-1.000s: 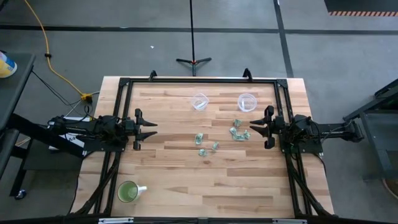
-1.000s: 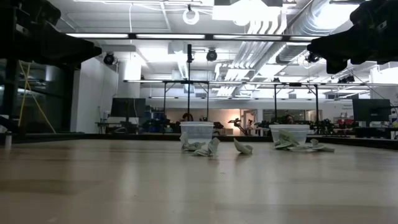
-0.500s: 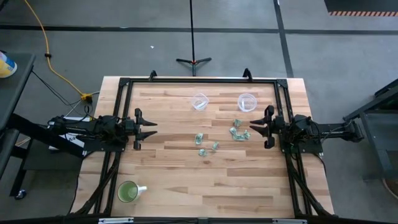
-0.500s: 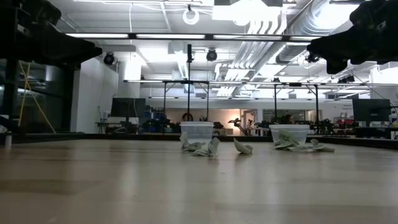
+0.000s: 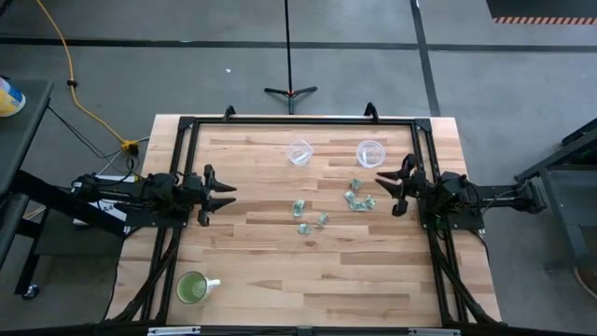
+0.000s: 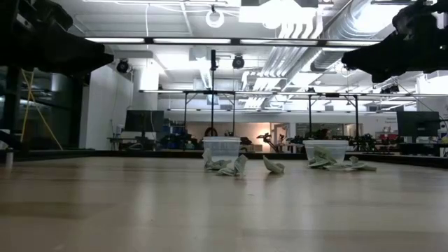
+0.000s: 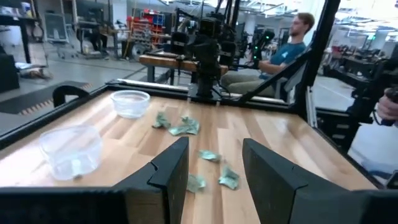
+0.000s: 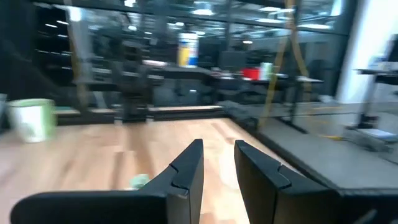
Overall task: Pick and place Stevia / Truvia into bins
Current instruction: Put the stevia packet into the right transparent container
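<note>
While the sachets [image 5: 357, 198] lie loose near two cups [image 5: 370, 153], the released right gripper [image 5: 382, 185] should descend on one sachet squarely; the left gripper [image 5: 226, 191] waits, released, at the desk's [image 5: 280, 271] left.

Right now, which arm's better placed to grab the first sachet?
Right. The right gripper hangs open just beside the nearest sachets, with a cup close by. The left gripper sits at the table's left edge, farther from those sachets.

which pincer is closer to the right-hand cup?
Right. The right pincer is just beside the cup, toward the table's near side; the left pincer sits across the table, far off at its left edge.
</note>
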Motion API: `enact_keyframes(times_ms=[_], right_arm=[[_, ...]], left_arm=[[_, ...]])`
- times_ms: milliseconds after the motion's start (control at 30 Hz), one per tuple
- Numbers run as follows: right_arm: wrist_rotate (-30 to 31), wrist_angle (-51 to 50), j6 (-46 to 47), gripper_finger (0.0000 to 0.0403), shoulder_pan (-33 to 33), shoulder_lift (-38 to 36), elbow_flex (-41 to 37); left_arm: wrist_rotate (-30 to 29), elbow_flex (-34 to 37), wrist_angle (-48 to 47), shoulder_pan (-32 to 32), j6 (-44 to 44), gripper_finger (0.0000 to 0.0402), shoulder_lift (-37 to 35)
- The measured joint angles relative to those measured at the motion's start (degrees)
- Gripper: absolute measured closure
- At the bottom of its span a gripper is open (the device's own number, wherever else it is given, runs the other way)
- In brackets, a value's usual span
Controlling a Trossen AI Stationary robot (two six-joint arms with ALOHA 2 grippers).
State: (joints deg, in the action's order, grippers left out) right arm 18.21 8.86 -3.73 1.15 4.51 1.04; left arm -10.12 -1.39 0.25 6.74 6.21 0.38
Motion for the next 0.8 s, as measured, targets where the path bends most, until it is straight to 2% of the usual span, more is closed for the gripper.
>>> enact_keyframes(times_ms=[167, 300, 400, 500, 667, 800], right_arm=[[3.0, 0.0, 1.9, 0.0303, 0.0, 0.0, 0.0], [4.7, 2.2, 0.5, 0.0262, 0.0, 0.0, -0.1], [3.4, 7.9, -2.8, 0.0224, 0.0, 0.1, -0.1], [1.1, 12.9, -2.0, 0.0194, 0.0, 1.5, -0.1], [-3.7, 19.4, -2.1, 0.0179, 0.4, 9.4, 0.0], [-1.1, 24.5, -0.3, 0.0179, 1.3, 18.7, 0.4]], left_arm=[[-0.9, 0.0, 0.0, 0.0, -1.3, 0.0215, 0.0], [-0.9, 0.0, 0.0, 0.0, -1.2, 0.0215, 0.0], [-0.9, 0.0, 0.0, 0.0, -1.2, 0.0215, 0.0], [-0.9, 0.0, 0.0, 0.0, -0.8, 0.0215, 0.0], [-1.7, 0.0, 0.2, 0.0, 0.1, 0.0215, 0.0], [-2.2, 0.0, 0.2, 0.0, 0.3, 0.0215, 0.0]])
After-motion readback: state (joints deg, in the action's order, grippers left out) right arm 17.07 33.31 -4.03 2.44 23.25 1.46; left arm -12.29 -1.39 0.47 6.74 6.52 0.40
